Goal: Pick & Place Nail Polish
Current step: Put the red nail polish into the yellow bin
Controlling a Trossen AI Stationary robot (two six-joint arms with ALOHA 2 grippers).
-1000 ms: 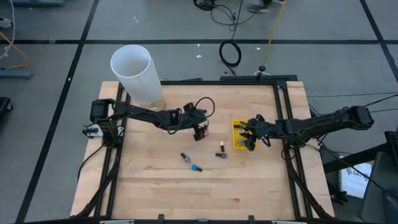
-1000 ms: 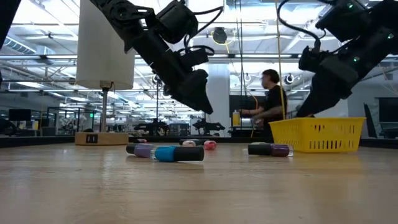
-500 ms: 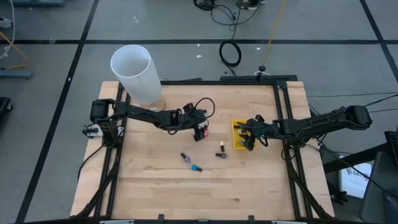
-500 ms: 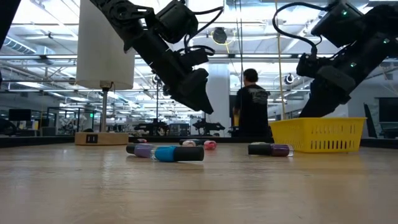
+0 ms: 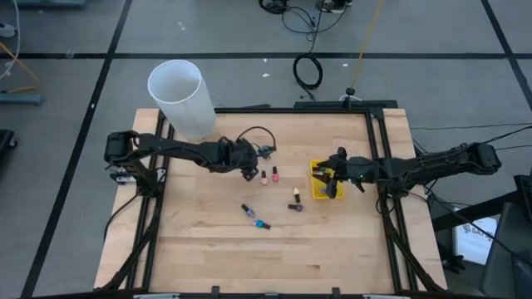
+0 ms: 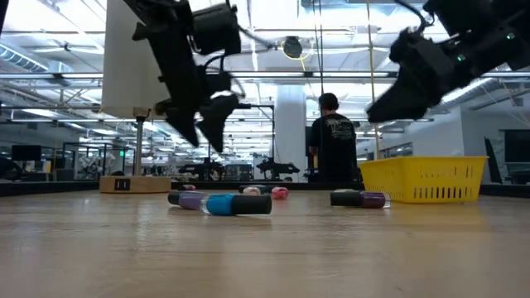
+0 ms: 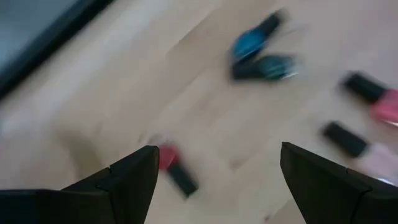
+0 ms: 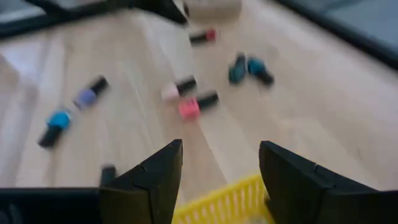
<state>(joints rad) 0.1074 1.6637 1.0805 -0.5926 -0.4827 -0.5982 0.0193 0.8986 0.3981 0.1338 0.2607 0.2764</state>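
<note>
Here the left end effector (image 5: pixel 249 172) hovers above the bench (image 5: pixel 208 249) with its jaws spread wide and nothing between them. Just beside its tip, toward the yellow bin (image 5: pixel 317 181), lie a red nail polish bottle (image 5: pixel 264 177) and a pink bottle (image 5: pixel 275 174), both flat on the wood. Farther off, toward the near edge, lie a purple bottle (image 5: pixel 248 210) and a teal bottle (image 5: pixel 263 224), close together. A yellow-topped bottle (image 5: pixel 295 195) and a dark bottle (image 5: pixel 295 207) lie between those and the bin. The right end effector (image 5: pixel 332 179) hangs over the bin, its jaws apart and empty in its wrist view. A big white cylinder (image 5: pixel 179 95) stands well behind the left end effector. A person (image 6: pixel 334 147) stands in the room beyond.
</note>
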